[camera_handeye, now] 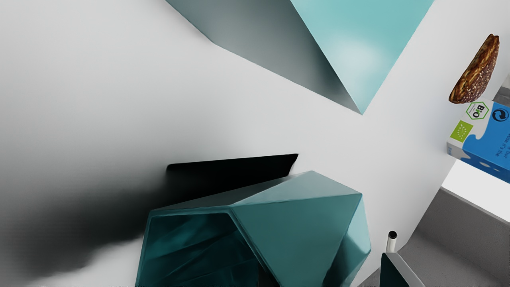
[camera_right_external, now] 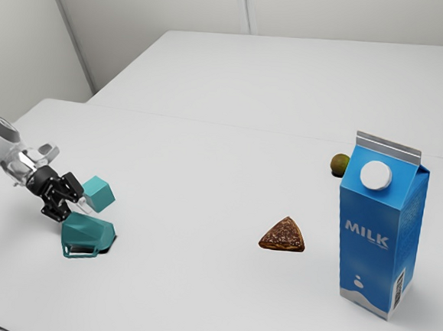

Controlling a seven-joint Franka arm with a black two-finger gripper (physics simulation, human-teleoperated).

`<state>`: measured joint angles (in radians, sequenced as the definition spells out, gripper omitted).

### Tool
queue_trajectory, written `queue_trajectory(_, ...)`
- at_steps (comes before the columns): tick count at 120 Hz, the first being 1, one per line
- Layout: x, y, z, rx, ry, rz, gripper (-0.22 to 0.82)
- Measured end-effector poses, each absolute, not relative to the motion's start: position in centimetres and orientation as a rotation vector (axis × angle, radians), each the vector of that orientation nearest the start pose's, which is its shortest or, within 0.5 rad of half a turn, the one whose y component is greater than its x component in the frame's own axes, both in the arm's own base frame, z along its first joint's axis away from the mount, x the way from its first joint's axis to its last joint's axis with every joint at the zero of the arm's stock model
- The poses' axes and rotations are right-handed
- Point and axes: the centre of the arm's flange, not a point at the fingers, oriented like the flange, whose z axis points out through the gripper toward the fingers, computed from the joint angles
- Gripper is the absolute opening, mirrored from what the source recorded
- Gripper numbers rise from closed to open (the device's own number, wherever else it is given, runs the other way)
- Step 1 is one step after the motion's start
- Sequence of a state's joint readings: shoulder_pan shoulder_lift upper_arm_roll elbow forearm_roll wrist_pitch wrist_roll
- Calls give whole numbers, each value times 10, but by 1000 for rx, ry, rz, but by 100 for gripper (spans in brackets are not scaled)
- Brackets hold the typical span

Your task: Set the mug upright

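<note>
Got the mug [camera_right_external: 86,231] lying on its side on the bench [camera_right_external: 188,293], near the hand [camera_right_external: 71,203]. Have the hand wide, w/ 2 black fingers spread apart, low nr the mug's rim end. Can't tell if either finger touches the mug. Can look straight into the mug's dark inside in wrist view; see mouth facing back toward the arm's side, base pointing away toward the exterior view's right, handle on the near side in ext. view.

Also see 1 lt. teal block [camera_right_external: 98,193] just beside the mug, on the far side in ext. view, close to the hand too. Further out, toward ext. view's right, see 1 triangular seeded bread pc. [camera_right_external: 283,235] flat on the bench. Past that, see 1 blue milk carton [camera_right_external: 377,231], upright, w/ white cap and "MILK" on the front. Behind the carton, see 1 small round green-brown fruit [camera_right_external: 340,164].
</note>
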<state>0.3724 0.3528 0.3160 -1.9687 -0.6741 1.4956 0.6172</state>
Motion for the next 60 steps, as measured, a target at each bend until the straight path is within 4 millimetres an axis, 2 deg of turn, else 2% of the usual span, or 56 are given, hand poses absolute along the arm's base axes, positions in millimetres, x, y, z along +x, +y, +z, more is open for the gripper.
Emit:
queue_trajectory(28, 448, 267, 290, 2180, 369, -330, -5)
queue_trajectory(60, 455, 252, 306, 2195, 328, -323, -15)
